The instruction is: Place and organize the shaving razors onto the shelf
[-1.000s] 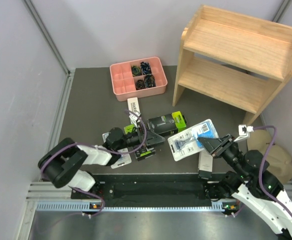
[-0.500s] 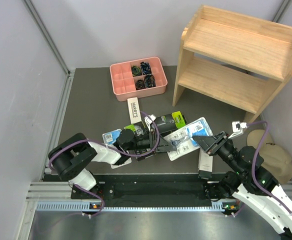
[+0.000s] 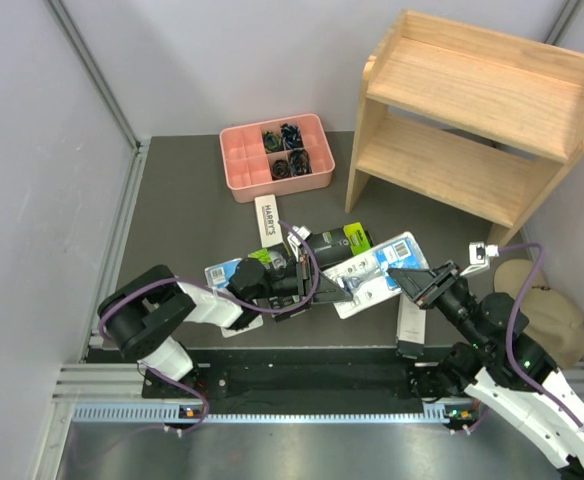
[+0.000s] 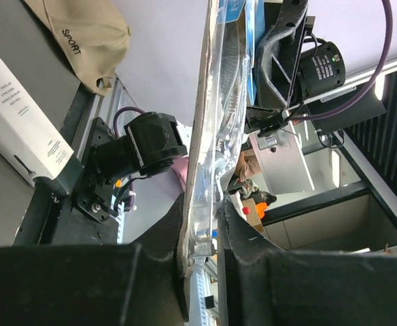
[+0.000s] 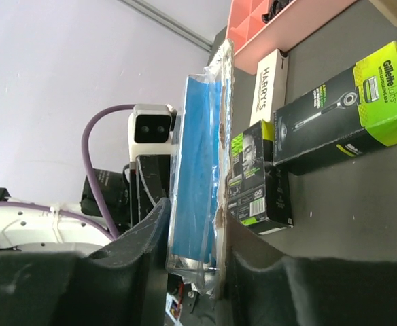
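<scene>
Currently on the dark worktop (image 3: 182, 210), six razor packs and a shelf:

1. Blue-card blister pack (image 3: 380, 266), right of centre toward the near edge, held between both arms. Whether it clears the surface cannot be told.
   - The left claw (image 3: 340, 286) is closed on its left end. The left wrist view shows the sealed rim (image 4: 209, 102) pinched between the fingers.
   - The right claw (image 3: 412, 282) is clamped on its right end. The blue card (image 5: 195, 163) sits between its fingers in the right wrist view.
2. Second blister pack (image 3: 224, 274), flat, toward the near-left corner, partly under the left arm.
3. Black box (image 3: 334, 243) with a lime-green end, at the centre, just beyond the held pack.
4. Second black box (image 3: 264, 258), just left of the first, largely hidden by the left arm.
5. White box (image 3: 269, 220) marked HARRY'S, flat, between the pink tray and the black boxes.
6. Second white box (image 3: 410, 322), at the near edge beside the right arm.

Shelf (image 3: 452, 165): light wood, two tiers, far-right corner, its near-left leg close to the lime-green end of the black box.

Pink tray (image 3: 244, 150): divided, at the middle of the far edge, small dark items in its right compartments.

Tan cap (image 3: 547, 310): on the worktop, at its right edge.
</scene>
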Robot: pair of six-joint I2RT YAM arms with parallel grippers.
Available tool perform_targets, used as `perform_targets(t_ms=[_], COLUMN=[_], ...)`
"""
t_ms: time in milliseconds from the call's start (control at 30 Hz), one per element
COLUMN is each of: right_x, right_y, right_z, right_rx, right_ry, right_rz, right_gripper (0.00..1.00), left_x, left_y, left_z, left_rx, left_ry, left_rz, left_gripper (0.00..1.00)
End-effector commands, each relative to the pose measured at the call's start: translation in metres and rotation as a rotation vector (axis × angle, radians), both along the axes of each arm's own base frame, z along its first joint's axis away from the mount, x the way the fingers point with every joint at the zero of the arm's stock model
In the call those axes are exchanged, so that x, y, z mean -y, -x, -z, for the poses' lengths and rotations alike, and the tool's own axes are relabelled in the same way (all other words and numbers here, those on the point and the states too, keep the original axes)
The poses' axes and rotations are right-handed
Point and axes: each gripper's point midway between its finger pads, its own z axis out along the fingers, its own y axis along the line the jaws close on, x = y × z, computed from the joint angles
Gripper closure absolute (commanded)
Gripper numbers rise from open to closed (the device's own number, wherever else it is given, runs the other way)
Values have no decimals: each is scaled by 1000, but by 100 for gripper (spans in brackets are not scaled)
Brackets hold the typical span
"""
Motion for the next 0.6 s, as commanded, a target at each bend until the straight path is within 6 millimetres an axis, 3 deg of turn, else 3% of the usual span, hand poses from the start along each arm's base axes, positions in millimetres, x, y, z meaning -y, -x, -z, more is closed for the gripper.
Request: perform_targets(t_ms=[0,67,100,133,167,233,567], right_x=[-3,-1,0,0,1,2,8], right_y=[2,1,1,1,1,1,4], right_z=[-7,-6,-6,-4,-3,-1,1], right_rx=[4,1,0,-6,-9,-19,-23], right_ry=[15,21,22,27,31,37,53], right_rz=[-20,-9,-6,-3,-2,3,15], right_gripper=[63,47,32,25,12,1,1], left_x=[-10,-11,-11,-12,-12,-12,-13], left_y=[16,16,14,15,13,12,0], left_z=[-69,-70,-72,-74,-74,-79,-91], left_rx=[234,232,232,236,234,240,258], left_ry=[292,293,299,304,306,318,352], left_rz=[-11,-20,-32,-35,-43,-52,-131], left_gripper=[100,100,100,100,100,100,100])
